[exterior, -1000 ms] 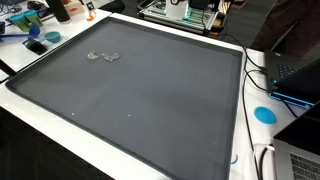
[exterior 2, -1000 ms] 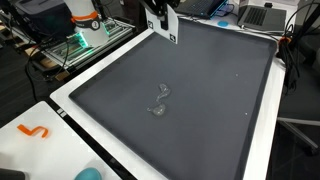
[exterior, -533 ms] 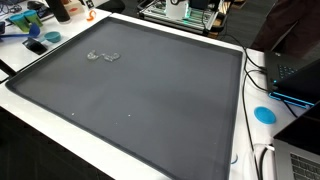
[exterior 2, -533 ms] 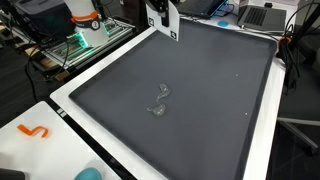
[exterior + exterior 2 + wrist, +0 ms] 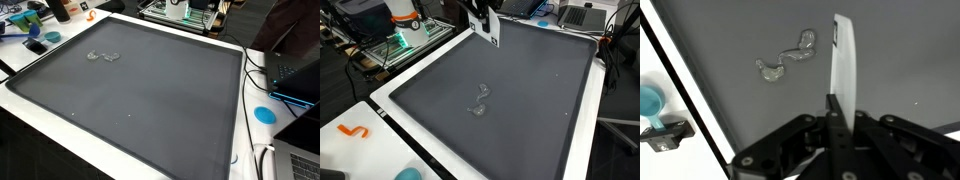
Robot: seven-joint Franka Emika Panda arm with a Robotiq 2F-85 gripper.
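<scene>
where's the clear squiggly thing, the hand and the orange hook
clear squiggle (image 5: 788, 60), wrist view, on its middle bend
hand (image 5: 494, 36), in an exterior view, at its lower tip over the mat's far edge
orange hook (image 5: 355, 131), in an exterior view, on the middle of its curve

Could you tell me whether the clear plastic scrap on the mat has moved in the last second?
No. The clear plastic scrap lies in the same spot on the dark mat, just as far from its white border.
</scene>
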